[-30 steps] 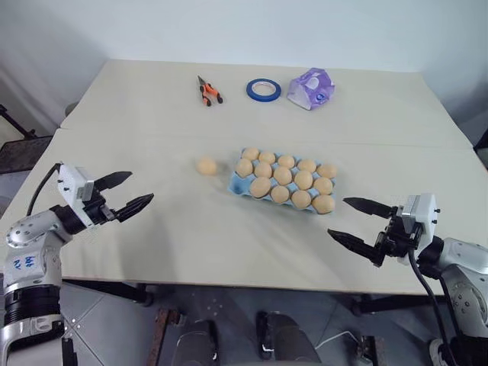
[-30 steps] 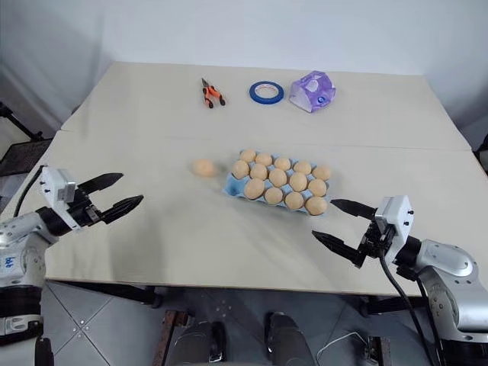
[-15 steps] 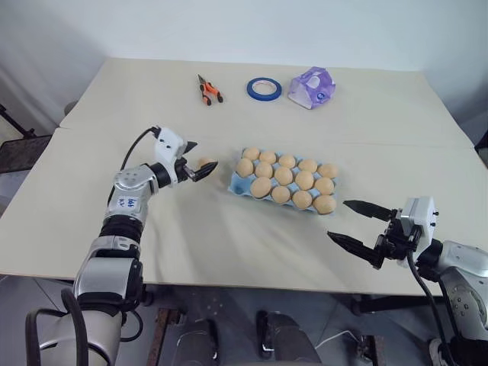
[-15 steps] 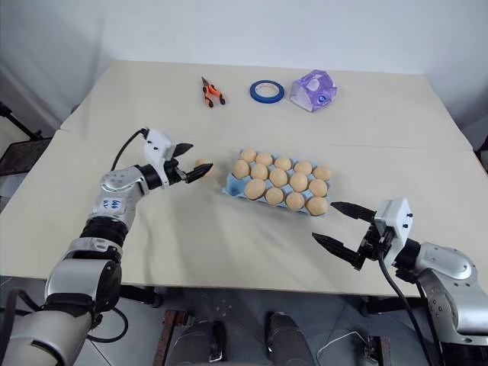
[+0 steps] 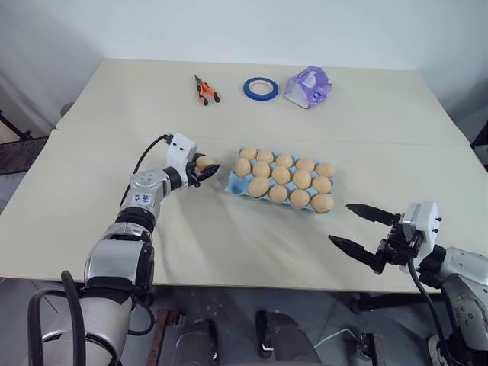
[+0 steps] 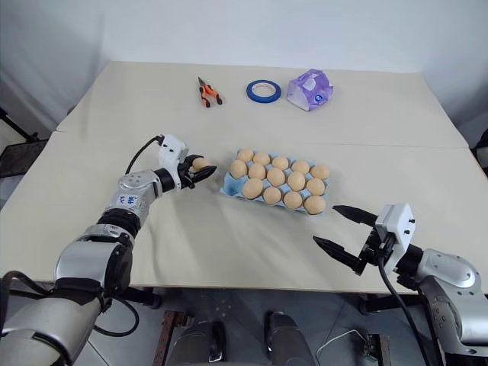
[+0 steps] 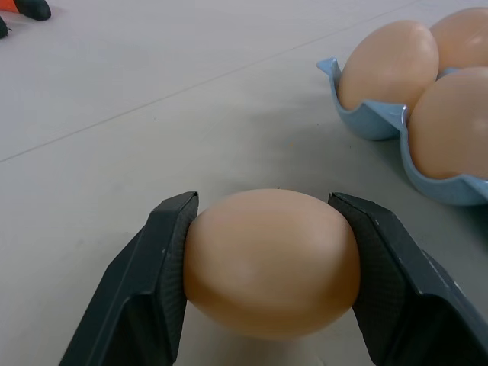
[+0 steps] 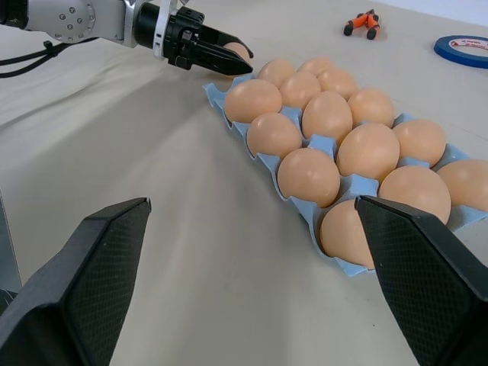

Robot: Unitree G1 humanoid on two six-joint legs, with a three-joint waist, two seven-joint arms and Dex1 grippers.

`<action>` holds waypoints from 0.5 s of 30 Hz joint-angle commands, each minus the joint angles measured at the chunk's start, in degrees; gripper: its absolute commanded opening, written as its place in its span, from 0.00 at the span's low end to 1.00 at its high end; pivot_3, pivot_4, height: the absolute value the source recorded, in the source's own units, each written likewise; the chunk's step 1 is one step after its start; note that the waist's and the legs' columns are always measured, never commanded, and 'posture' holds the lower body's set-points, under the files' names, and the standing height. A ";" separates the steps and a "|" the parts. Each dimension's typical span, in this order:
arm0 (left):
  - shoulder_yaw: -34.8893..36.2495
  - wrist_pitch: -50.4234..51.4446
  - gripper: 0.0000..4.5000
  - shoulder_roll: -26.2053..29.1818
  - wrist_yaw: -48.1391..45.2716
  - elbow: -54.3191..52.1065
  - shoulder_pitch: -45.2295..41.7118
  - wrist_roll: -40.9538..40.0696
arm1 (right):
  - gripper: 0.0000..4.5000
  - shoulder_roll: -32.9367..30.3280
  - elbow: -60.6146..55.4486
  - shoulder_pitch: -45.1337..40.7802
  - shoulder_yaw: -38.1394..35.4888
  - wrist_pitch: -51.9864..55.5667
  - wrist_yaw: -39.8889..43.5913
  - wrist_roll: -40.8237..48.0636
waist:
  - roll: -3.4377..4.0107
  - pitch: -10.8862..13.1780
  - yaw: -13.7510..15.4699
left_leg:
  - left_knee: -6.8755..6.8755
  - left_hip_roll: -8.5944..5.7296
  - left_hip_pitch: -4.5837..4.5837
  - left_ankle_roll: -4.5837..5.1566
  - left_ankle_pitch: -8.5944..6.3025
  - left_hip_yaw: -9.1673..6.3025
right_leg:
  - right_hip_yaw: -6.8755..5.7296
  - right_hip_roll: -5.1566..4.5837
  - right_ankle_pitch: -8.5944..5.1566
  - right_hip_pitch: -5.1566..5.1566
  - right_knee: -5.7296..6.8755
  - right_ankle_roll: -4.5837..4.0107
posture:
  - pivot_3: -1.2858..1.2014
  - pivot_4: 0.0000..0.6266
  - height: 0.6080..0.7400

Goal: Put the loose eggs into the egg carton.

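Now the left gripper (image 7: 268,259) pinches the loose egg (image 7: 271,261) between both fingers, on the table (image 5: 229,244), just left of the carton (image 5: 238,183) at frame centre. Lower right, the right gripper (image 5: 361,232) hangs open, well apart from the carton.

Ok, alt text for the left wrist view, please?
The left gripper is shut on a loose egg, which sits on the pale table, one black finger against each side. A corner of the blue egg carton, holding eggs, is just beyond it.

A pale beige table (image 5: 396,122) stands against a plain white wall (image 5: 229,27).
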 commanded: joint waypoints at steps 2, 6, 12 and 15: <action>0.13 -2.06 0.53 1.52 -1.02 -1.05 -1.79 0.68 | 1.00 -0.09 -1.23 -0.49 -1.89 -0.91 -0.21 0.87 | 0.00 0.00 -0.05 | 0.01 0.00 0.00 0.00 0.00 0.01 | 0.01 -0.01 0.00 0.00 0.00 0.00 | 0.52 0.24 1.00; 1.28 -2.70 0.53 0.23 -12.64 -7.60 -2.45 -4.07 | 1.00 -0.18 -1.33 -0.34 -1.93 -0.88 -0.07 0.91 | 0.00 0.00 0.03 | 0.01 0.01 0.00 -0.01 0.00 0.00 | -0.01 0.01 0.00 0.00 0.02 0.00 | 0.52 0.24 1.00; -0.62 1.55 0.53 -1.03 -20.19 -14.67 -0.85 -5.32 | 1.00 -0.19 -1.50 -0.45 -1.90 -0.74 -0.26 0.89 | 0.00 0.00 0.10 | 0.03 -0.03 0.00 0.02 -0.01 0.02 | -0.02 -0.01 0.00 0.03 0.00 0.00 | 0.52 0.24 1.00; -1.98 3.86 0.53 -1.42 -22.61 -16.88 0.14 -5.02 | 1.00 -0.05 -1.95 -0.07 -2.03 -0.76 -0.51 0.91 | 0.00 0.00 -0.09 | 0.08 -0.03 0.00 0.02 0.00 0.01 | 0.02 0.03 0.00 0.02 0.04 0.00 | 0.52 0.24 1.00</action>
